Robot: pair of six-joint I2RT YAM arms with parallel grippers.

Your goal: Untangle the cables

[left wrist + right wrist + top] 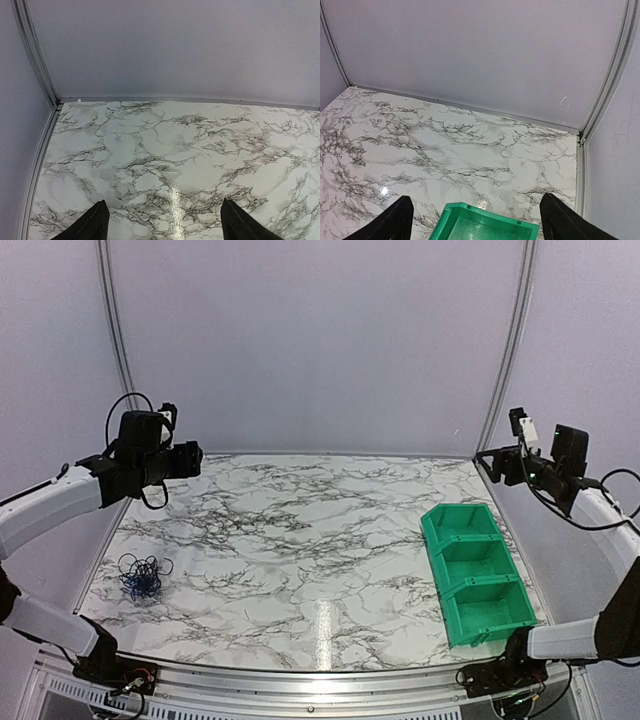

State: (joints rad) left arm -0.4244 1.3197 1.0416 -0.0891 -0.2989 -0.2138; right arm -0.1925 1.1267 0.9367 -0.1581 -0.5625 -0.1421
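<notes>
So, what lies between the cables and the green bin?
Nothing: in the top view only bare marble table separates the cables from the bin.

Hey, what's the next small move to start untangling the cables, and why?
Probably swing the left pincer toward the near-left of the table and down over the cables. The blue and black tangle lies untouched there, while the left pincer is open, raised farther back, and its camera shows only bare marble. The right pincer is across the table near the green bin.
</notes>
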